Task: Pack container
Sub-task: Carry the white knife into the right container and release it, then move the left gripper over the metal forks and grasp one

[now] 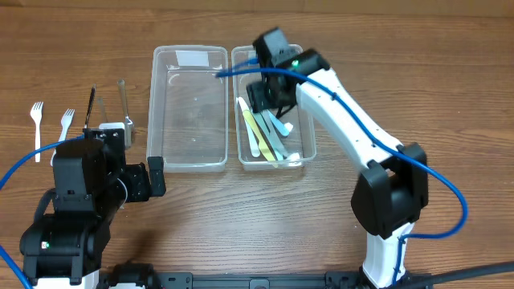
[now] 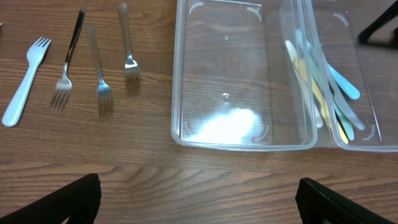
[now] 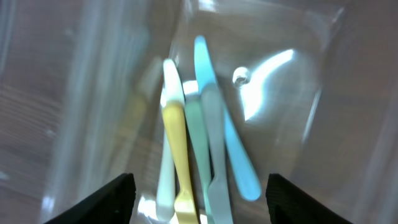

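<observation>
- Right gripper point(image 1: 267, 96) hung with its jaws spread and nothing between them, over the filled container point(image 1: 273, 165), which stood just beside the empty container point(image 1: 189, 112) on the right arm's side.
- In the right wrist view the two dark fingers point(image 3: 93, 202) framed the plastic utensils point(image 3: 177, 149): yellow, white, blue and pale green pieces lying lengthwise and overlapping on the floor of the filled container.
- Left gripper point(image 2: 199, 205) was wide open and empty, over the bare table point(image 1: 241, 225) just short of the empty container's near end.
- Three metal forks point(image 2: 99, 78) lay side by side near the empty container, on the side away from the filled one, tines toward the robot.
- Two white plastic forks, the inner white fork point(image 1: 67, 124) and the outer white fork point(image 1: 36, 120), lay farther out from the empty container on that same side, tines pointing away from the robot.
</observation>
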Controlling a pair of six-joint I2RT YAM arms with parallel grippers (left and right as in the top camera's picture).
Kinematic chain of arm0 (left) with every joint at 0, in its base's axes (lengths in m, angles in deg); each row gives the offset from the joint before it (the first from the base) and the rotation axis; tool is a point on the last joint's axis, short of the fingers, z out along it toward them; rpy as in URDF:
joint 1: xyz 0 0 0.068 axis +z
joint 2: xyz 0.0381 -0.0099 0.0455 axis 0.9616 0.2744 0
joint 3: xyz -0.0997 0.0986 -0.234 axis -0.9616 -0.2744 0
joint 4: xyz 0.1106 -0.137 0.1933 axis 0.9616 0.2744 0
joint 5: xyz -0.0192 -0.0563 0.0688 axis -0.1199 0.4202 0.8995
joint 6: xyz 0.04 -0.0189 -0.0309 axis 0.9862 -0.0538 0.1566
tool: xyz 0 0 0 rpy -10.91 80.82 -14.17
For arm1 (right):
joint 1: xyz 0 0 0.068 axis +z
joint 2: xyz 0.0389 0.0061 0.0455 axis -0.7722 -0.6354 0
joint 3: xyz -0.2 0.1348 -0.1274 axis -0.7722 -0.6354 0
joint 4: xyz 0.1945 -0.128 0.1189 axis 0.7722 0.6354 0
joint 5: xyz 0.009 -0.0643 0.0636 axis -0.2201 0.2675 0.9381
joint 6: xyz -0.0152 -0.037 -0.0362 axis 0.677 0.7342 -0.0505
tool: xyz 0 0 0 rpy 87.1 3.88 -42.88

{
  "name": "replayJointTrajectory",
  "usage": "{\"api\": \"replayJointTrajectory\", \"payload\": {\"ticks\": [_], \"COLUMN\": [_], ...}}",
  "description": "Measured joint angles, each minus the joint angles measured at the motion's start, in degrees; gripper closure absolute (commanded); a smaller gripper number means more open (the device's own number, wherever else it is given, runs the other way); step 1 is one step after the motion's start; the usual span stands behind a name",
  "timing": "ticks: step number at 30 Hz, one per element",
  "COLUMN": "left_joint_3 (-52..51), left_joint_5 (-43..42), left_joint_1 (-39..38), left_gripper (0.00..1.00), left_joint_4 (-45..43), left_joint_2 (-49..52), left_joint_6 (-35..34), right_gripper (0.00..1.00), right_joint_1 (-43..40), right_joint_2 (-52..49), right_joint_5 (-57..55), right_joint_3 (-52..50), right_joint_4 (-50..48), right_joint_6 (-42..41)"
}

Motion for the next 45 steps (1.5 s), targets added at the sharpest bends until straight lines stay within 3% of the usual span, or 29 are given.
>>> {"api": "replayJointTrajectory", "payload": {"ticks": [5,9,14,24,25,30,45], "left_joint_3": [3.91,17.59,28.65,28.85,28.87,28.87,28.87], "left_joint_5": [0.46,3.98,7.93,10.29,10.29,9.35,2.99], "left_joint_1": [0.0,0.0,0.0,1.38,2.93,10.73,12.26], "left_gripper": [0.0,0.0,0.0,0.0,0.0,0.0,0.0], "left_joint_4": [3.91,9.68,10.99,-1.27,-3.41,-9.05,-14.91], "left_joint_2": [0.24,2.25,10.73,36.06,38.29,45.94,70.53], "left_joint_6": [0.0,-0.61,-3.04,-4.92,-4.92,-4.7,0.13], "right_gripper": [0.13,0.12,0.12,0.12,0.12,0.12,0.12], "right_joint_1": [-3.91,-21.86,-34.64,-36.26,-36.26,-36.26,-36.26], "right_joint_2": [10.6,23.91,24.57,23.54,23.37,23.26,23.26], "right_joint_5": [-3.28,-4.57,-2.32,2.91,3.06,3.5,3.96], "right_joint_3": [12.96,16.39,14.88,-5.97,-12.66,-23.61,-26.58], "right_joint_4": [6.19,17.14,27.89,25.0,22.45,17.22,15.34], "right_joint_6": [-2.34,-7.89,-9.18,-8.26,-7.82,-6.86,-5.05]}}
